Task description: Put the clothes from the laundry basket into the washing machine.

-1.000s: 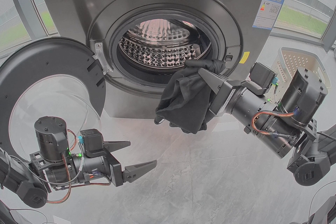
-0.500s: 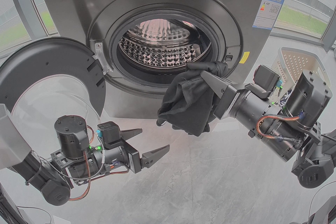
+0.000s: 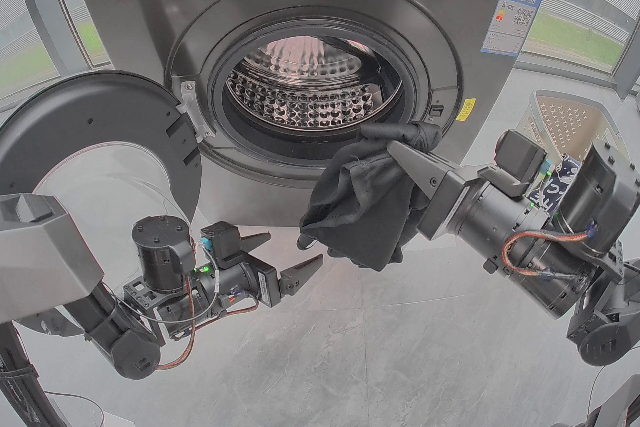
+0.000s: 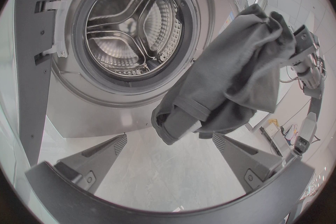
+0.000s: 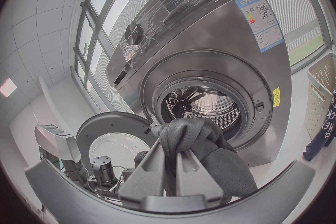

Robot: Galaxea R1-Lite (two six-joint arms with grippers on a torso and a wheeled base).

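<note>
The right pincer point(image 3: 399, 149) is clamped on the bunched top of a black fabric garment point(image 3: 363, 201), which hangs just in front of the lower right rim of the dark grey front-loading washing machine point(image 3: 400, 8), outside its steel drum point(image 3: 300, 95). The left pincer point(image 3: 293, 248) holds nothing, its jaws spread, low over the pale grey floor point(image 3: 373, 348) to the left of the garment and near the round door point(image 3: 87, 121), which stands swung open. At the far right, a dark blue garment point(image 3: 559, 181) drapes over the cream perforated plastic laundry basket point(image 3: 567, 115).

The garment point(image 3: 360, 201) hangs before the washing machine point(image 3: 147, 15); its door point(image 3: 87, 115) stands left, the laundry basket point(image 3: 573, 115) right.
</note>
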